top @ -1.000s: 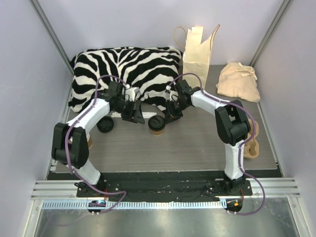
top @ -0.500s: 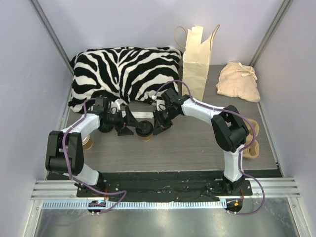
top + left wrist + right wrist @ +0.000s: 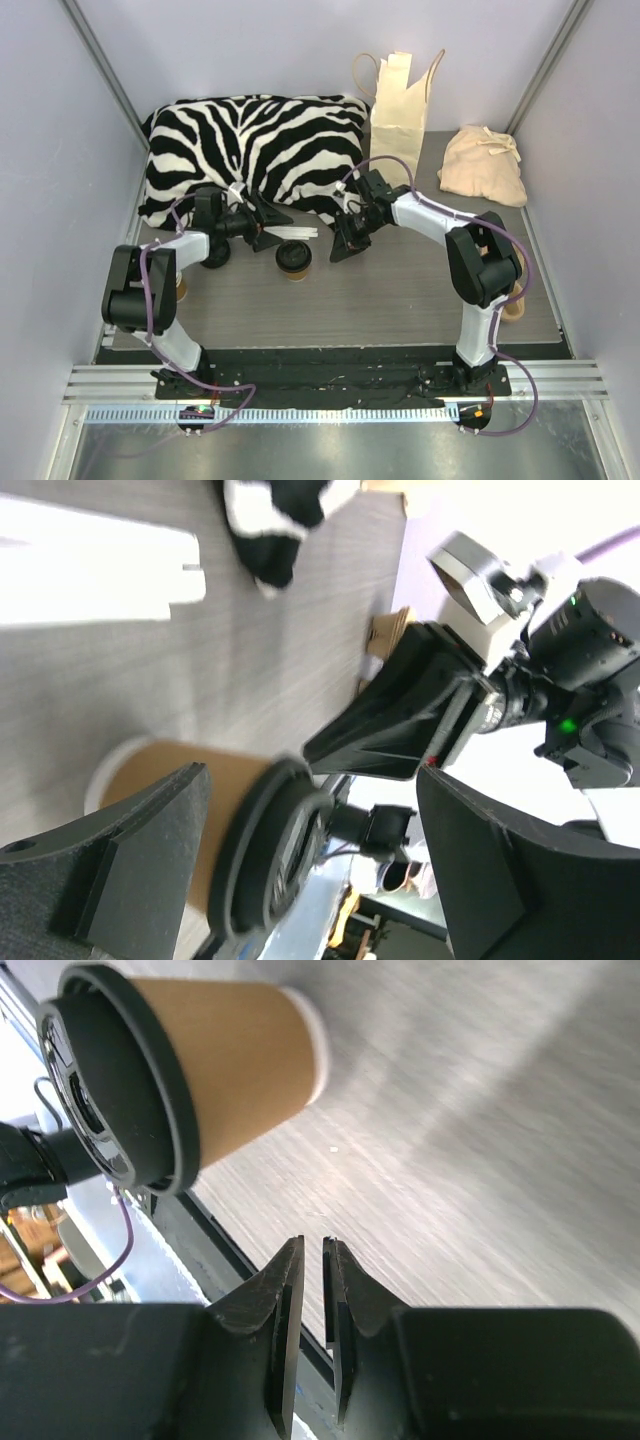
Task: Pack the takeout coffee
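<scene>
The left arm (image 3: 185,244) and right arm (image 3: 425,212) are alike: smooth white shell links between bulky black joint housings, each trailed by a thin purple cable (image 3: 383,159), rising from a black base plate (image 3: 330,378) at the near edge. The left end effector (image 3: 312,780) and right end effector (image 3: 312,1245) each carry two matte black, wedge-shaped fingers (image 3: 283,1310) with a grainy surface. A small green light (image 3: 568,723) glows on the right wrist's black camera block.

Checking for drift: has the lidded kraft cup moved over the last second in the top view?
Yes. The takeout cup has shifted left, farther from the paper bag.
</scene>
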Controlling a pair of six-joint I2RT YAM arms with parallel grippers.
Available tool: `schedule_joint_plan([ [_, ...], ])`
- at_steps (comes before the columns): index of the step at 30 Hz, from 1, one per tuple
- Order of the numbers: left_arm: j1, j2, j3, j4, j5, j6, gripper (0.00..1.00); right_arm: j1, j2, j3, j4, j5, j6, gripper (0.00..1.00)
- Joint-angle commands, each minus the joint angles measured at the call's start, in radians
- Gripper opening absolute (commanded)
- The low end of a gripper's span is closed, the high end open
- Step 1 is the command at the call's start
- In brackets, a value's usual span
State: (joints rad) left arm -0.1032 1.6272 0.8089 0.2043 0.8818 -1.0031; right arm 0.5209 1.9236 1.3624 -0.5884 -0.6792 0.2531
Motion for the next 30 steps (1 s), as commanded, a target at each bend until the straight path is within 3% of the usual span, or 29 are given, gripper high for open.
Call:
schedule_joint_plan([
  [1, -0.024, 0.088, 0.087, 0.194, 0.002, -0.098, 0.88, -0.021, -0.080, -0.011, -0.008, -0.022, -0.031, 0.22],
  [7, 0.014, 0.097, 0.119, 0.186, 0.028, -0.094, 0.86, 0.004, -0.075, -0.025, 0.045, -0.052, 0.017, 0.22],
  [11, 0.091, -0.033, 0.082, -0.084, 0.029, 0.049, 0.87, 0.036, -0.061, -0.016, 0.097, -0.054, 0.043, 0.23],
  [17, 0.099, -0.237, -0.036, -0.291, 0.013, 0.117, 0.91, 0.083, -0.014, 0.009, 0.156, -0.052, 0.072, 0.23],
  [23, 0.099, -0.296, -0.143, -0.296, 0.006, 0.046, 0.93, 0.120, -0.002, 0.000, 0.228, -0.052, 0.126, 0.23],
  [30, 0.079, -0.241, -0.143, -0.253, -0.018, 0.006, 0.94, 0.134, 0.015, 0.009, 0.269, -0.060, 0.169, 0.24],
])
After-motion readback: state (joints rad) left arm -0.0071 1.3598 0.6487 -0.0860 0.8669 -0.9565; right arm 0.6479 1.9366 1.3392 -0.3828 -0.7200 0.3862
